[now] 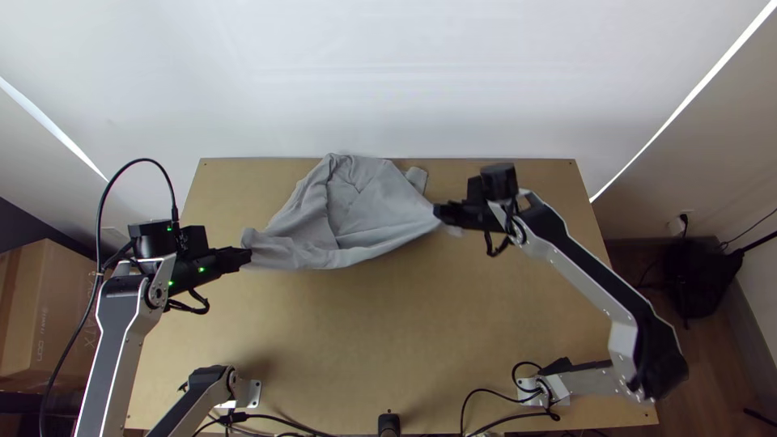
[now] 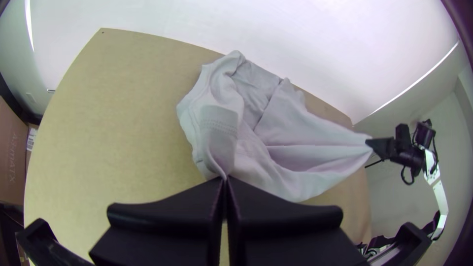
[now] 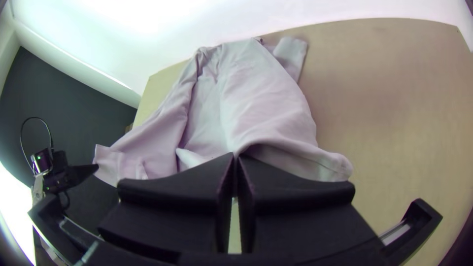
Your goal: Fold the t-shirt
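Over the table [image 1: 348,348], two grippers hold up a soft grey t-shirt [image 1: 372,202].
At the table's far half the shirt lies rumpled and not flat, its near edge pulled between the left gripper [image 1: 249,257], by the table's left side, and the right gripper [image 1: 438,212], right of the table's middle; each has its fingers closed, with a pinch of cloth in them. The shirt looks light, thin and floppy, so it should bend easily, not break, but it may slip or crumple. Two far-apart corners of one edge look like good spots to hold, to pull it straight. Big letters and a white label [image 2: 31,139] are on the cardboard box [image 1: 61,299] left of the table; I cannot tell if the shirt has a tag.
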You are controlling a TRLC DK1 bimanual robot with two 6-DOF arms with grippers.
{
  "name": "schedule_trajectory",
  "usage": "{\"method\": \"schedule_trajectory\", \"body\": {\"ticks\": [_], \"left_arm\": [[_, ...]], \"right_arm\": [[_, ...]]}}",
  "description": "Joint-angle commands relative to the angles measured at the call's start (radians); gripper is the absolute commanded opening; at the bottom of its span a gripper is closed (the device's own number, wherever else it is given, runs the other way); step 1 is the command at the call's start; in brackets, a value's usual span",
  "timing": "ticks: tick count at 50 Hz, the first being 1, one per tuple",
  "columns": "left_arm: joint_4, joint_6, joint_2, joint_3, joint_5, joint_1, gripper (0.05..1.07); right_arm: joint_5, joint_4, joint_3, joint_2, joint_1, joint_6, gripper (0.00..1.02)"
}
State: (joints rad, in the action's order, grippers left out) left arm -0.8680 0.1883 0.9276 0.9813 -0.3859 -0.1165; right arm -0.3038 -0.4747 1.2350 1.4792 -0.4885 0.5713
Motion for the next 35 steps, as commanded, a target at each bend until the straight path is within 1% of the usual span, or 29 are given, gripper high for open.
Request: {"method": "schedule_trajectory", "body": {"ticks": [1, 2, 3, 7, 11, 13, 16, 18, 22, 24, 25, 27, 29, 31, 35], "left_arm": [[0.026, 0.039, -0.032, -0.043, -0.016, 0.015, 0.08], [0.03, 0.045, -0.036, -0.049, -0.016, 0.02, 0.08], [0.035, 0.05, -0.039, -0.053, -0.016, 0.023, 0.08], [0.052, 0.066, -0.047, -0.066, -0.016, 0.04, 0.08], [0.061, 0.068, -0.049, -0.07, -0.016, 0.041, 0.08], [0.063, 0.068, -0.047, -0.069, -0.016, 0.041, 0.08], [0.069, 0.068, -0.046, -0.066, -0.015, 0.041, 0.08], [0.069, 0.068, -0.046, -0.061, -0.015, 0.041, 0.08], [0.07, 0.063, -0.038, -0.058, -0.013, 0.041, 0.08], [0.073, 0.063, -0.036, -0.058, -0.013, 0.041, 0.08], [0.075, 0.063, -0.035, -0.058, -0.013, 0.041, 0.08], [0.077, 0.063, -0.033, -0.058, -0.013, 0.041, 0.08], [0.081, 0.065, -0.033, -0.059, -0.013, 0.041, 0.08], [0.083, 0.066, -0.032, -0.059, -0.013, 0.041, 0.08], [0.087, 0.068, -0.032, -0.066, -0.013, 0.041, 0.08]], "right_arm": [[0.0, 0.004, -0.147, -0.083, -0.001, -0.001, 0.03], [0.002, 0.01, -0.17, -0.088, -0.001, 0.004, 0.03], [0.002, 0.013, -0.189, -0.089, -0.001, 0.009, 0.05], [0.002, 0.013, -0.243, -0.086, -0.001, 0.015, 0.2], [0.002, 0.013, -0.27, -0.088, -0.002, 0.013, 0.33], [0.005, 0.008, -0.275, -0.091, -0.001, 0.013, 0.37], [0.02, -0.033, -0.272, -0.102, -0.001, -0.007, 0.4], [0.023, -0.05, -0.275, -0.126, -0.002, -0.045, 0.4], [0.054, -0.051, -0.301, -0.2, -0.001, -0.126, 0.4], [0.055, -0.062, -0.315, -0.24, 0.005, -0.177, 0.4], [0.057, -0.064, -0.321, -0.263, 0.008, -0.214, 0.4], [0.065, -0.077, -0.335, -0.296, 0.018, -0.266, 0.46], [0.066, -0.091, -0.348, -0.335, 0.021, -0.333, 0.53], [0.074, -0.094, -0.37, -0.373, 0.022, -0.395, 0.55], [0.083, -0.093, -0.43, -0.453, 0.036, -0.519, 0.55]]}}
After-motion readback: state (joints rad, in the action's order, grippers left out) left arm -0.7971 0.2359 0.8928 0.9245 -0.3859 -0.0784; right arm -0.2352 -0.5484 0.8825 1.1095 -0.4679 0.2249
